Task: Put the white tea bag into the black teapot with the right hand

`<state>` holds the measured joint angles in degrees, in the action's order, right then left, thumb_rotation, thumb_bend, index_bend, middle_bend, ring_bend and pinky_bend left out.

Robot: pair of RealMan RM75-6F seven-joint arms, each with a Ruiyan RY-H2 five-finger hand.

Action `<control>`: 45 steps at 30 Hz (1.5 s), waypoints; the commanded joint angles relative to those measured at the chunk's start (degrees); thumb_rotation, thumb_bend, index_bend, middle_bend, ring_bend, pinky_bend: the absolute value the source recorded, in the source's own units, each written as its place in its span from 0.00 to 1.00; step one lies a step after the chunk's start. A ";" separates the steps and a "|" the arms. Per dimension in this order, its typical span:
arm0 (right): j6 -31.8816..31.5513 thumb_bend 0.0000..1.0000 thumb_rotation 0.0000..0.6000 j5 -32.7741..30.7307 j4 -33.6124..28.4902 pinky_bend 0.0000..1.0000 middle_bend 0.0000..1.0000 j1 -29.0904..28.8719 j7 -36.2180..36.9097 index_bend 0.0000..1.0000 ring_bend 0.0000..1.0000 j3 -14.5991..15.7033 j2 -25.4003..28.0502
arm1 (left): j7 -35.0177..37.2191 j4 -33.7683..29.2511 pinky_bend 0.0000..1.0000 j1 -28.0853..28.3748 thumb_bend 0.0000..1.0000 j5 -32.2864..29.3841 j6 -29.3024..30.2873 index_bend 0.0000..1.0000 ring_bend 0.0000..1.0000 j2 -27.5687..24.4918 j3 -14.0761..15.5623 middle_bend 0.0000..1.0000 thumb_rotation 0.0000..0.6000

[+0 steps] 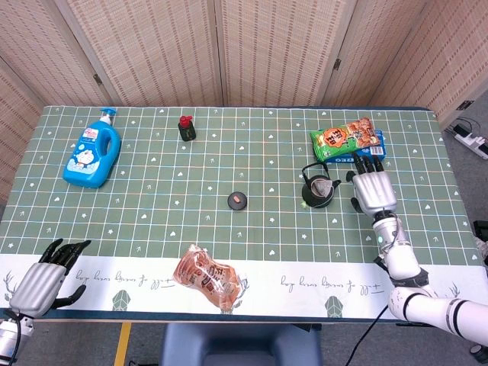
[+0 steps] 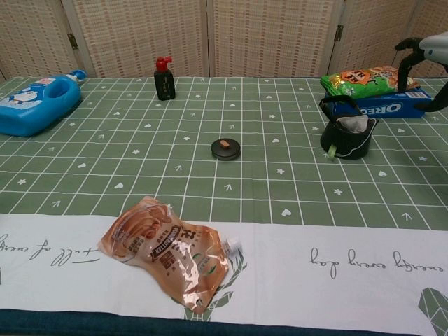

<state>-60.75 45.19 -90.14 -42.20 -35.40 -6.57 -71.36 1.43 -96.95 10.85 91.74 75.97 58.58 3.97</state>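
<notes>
The black teapot (image 1: 316, 192) stands right of the table's middle, its lid off. The white tea bag (image 1: 324, 187) lies in its mouth. In the chest view the tea bag (image 2: 354, 124) pokes above the rim of the teapot (image 2: 346, 142), and a small green tag (image 2: 332, 151) hangs down the pot's side. My right hand (image 1: 371, 188) hovers just right of the pot, fingers spread and holding nothing; the chest view shows only part of the right hand (image 2: 428, 52) at the top right. My left hand (image 1: 47, 274) hovers open at the near left corner.
The teapot's lid (image 1: 238, 200) lies at mid-table. Behind the pot are a green snack bag (image 1: 339, 137) and a blue Oreo box (image 2: 381, 106). A brown pouch (image 1: 206, 277) lies near the front edge, a blue bottle (image 1: 92, 155) far left, a small dark bottle (image 1: 186, 128) at the back.
</notes>
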 commanded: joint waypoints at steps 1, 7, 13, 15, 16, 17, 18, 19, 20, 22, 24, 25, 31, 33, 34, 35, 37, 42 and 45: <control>-0.88 0.37 1.00 -4.16 -4.82 0.00 0.00 0.68 -6.84 0.00 0.00 3.13 2.32 | 0.77 -0.04 0.04 -0.12 0.32 0.12 0.34 0.00 0.10 -0.31 -0.02 0.10 1.00; -7.56 0.37 1.00 -5.71 -17.71 0.00 0.00 3.68 -11.37 0.00 0.00 6.06 9.87 | 1.69 0.39 0.04 0.08 0.32 0.54 0.17 0.00 0.10 -0.52 0.06 0.10 1.00; -9.71 0.37 1.00 -5.04 -24.75 0.00 0.15 4.04 -12.51 0.00 0.08 5.79 15.15 | 0.02 -0.02 0.04 -0.01 0.32 0.73 0.02 0.00 0.10 -0.02 0.27 0.10 1.00; -8.09 0.37 1.00 -6.99 -24.95 0.00 0.25 3.46 -11.85 0.00 0.17 5.05 16.07 | -0.12 -0.11 0.04 -0.15 0.32 0.76 0.27 0.00 0.10 -0.01 0.28 0.10 1.00; -7.46 0.37 1.00 -7.80 -24.68 0.00 0.31 3.15 -11.66 0.00 0.22 4.72 16.23 | -0.09 -0.13 0.04 -0.20 0.32 0.78 0.36 0.00 0.10 -0.04 0.29 0.10 1.00; -6.64 0.37 1.00 -8.69 -24.15 0.00 0.35 2.76 -11.45 0.00 0.25 4.39 16.24 | 0.04 -0.13 0.04 -0.23 0.32 0.83 0.48 0.00 0.10 -0.09 0.28 0.10 1.00; -6.05 0.37 1.00 -9.35 -23.74 0.00 0.39 2.49 -11.23 0.00 0.29 4.14 16.16 | 0.18 -0.12 0.04 -0.24 0.32 0.85 0.54 0.00 0.10 -0.12 0.26 0.10 1.00; -5.47 0.37 1.00 -9.80 -23.25 0.00 0.42 2.23 -10.99 0.00 0.32 3.91 15.99 | 0.34 -0.09 0.04 -0.24 0.32 0.85 0.57 0.00 0.10 -0.16 0.24 0.10 1.00; -4.70 0.37 1.00 -10.37 -22.52 0.00 0.44 1.87 -10.79 0.00 0.34 3.71 15.72 | 0.53 -0.03 0.04 -0.22 0.32 0.82 0.57 0.00 0.10 -0.18 0.21 0.10 1.00; -3.80 0.37 1.00 -10.82 -21.36 0.00 0.50 1.34 -10.60 0.00 0.40 3.44 15.17 | 0.71 0.06 0.04 -0.17 0.32 0.76 0.50 0.00 0.10 -0.22 0.18 0.10 1.00; -2.80 0.37 1.00 -10.76 -19.86 0.00 0.58 0.86 -10.08 0.00 0.47 3.17 14.43 | 0.80 0.13 0.04 -0.13 0.32 0.71 0.42 0.00 0.10 -0.23 0.15 0.10 1.00; -2.41 0.37 1.00 -10.70 -19.18 0.03 0.63 0.69 -9.81 0.00 0.52 3.07 14.07 | 0.81 0.15 0.04 -0.13 0.32 0.70 0.42 0.00 0.10 -0.23 0.14 0.10 1.00; 3.02 0.37 1.00 -11.17 -15.75 0.42 0.79 -0.16 -6.12 0.00 0.68 2.47 12.56 | 0.82 0.16 0.04 -0.17 0.32 0.82 0.55 0.00 0.10 -0.22 0.15 0.10 1.00; 8.60 0.37 1.00 -12.23 -13.80 0.52 0.83 -0.83 -2.08 0.00 0.70 1.50 11.87 | 0.70 0.16 0.04 -0.21 0.32 0.87 0.59 0.00 0.10 -0.20 0.18 0.10 1.00; 11.98 0.37 1.00 -12.39 -12.49 0.55 0.85 -1.31 0.27 0.00 0.71 0.87 11.89 | 0.71 0.13 0.04 -0.26 0.32 0.85 0.68 0.00 0.10 -0.22 0.16 0.10 1.00; 14.46 0.37 1.00 -12.38 -11.95 0.58 0.86 -1.48 2.43 0.01 0.72 0.27 12.10 | 0.78 0.11 0.04 -0.28 0.32 0.85 0.76 0.00 0.10 -0.23 0.14 0.10 1.00; 20.63 0.37 1.00 -11.67 -11.10 0.63 0.89 -1.40 8.70 0.03 0.74 -1.67 13.09 | 1.01 0.14 0.04 -0.35 0.32 0.85 0.94 0.00 0.10 -0.31 0.09 0.10 1.00; 31.77 0.37 1.00 -8.37 -7.84 0.67 0.93 -0.66 20.32 0.08 0.77 -5.12 15.51 | 1.31 0.40 0.04 -0.31 0.32 0.94 0.94 0.00 0.09 -0.38 0.09 0.10 1.00; 36.61 0.37 1.00 -7.25 -6.16 0.68 0.94 -1.05 25.29 0.09 0.77 -6.75 16.51 | 1.17 0.49 0.04 -0.25 0.32 0.78 0.71 0.00 0.09 -0.31 0.07 0.10 1.00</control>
<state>-30.04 35.97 -99.20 -43.00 -16.01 -10.45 -56.60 2.61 -96.47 10.59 92.51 76.68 58.26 4.04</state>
